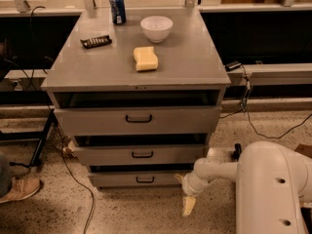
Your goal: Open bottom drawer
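The bottom drawer [139, 179] is the lowest, narrowest grey front of the cabinet, with a small black bar handle [145, 180]. Its front stands a little back from the middle drawer [141, 154], which in turn stands back from the top drawer [138, 119]. My gripper [188, 206] hangs near the floor at the end of the white arm [214, 171], to the right of the bottom drawer and below its right end. It does not touch the handle.
On the cabinet top [190, 62] stand a blue can [116, 8], a white bowl [156, 28], a yellow sponge [146, 58] and a dark snack bar [96, 41]. Cables [73, 179] lie on the floor at the left. A shoe [19, 189] shows at lower left.
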{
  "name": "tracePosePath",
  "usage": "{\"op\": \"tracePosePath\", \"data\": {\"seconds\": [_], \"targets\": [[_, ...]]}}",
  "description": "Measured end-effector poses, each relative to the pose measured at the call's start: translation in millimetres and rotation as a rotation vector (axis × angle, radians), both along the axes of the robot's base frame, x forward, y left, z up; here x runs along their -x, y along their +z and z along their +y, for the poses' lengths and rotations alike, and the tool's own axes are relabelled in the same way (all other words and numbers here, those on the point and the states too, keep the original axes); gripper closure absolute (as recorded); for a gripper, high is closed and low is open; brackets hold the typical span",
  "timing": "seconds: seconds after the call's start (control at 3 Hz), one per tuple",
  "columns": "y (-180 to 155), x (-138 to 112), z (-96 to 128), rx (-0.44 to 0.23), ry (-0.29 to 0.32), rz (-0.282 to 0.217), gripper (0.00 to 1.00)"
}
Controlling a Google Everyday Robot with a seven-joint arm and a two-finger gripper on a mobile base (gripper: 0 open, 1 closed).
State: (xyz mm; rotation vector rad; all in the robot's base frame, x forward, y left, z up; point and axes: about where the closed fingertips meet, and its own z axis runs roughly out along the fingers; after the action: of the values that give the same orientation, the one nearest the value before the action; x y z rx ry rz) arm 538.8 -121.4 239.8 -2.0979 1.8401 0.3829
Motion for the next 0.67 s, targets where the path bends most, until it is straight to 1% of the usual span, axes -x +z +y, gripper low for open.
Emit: {"op": "tracePosePath", "data": {"seconds": [0.33,0.67], "targets": [[-18,-14,8,-0.002,0.050,-0.030,0.00],[-29,-32,16,-0.011,0.079,-0.079,0.00]]}}
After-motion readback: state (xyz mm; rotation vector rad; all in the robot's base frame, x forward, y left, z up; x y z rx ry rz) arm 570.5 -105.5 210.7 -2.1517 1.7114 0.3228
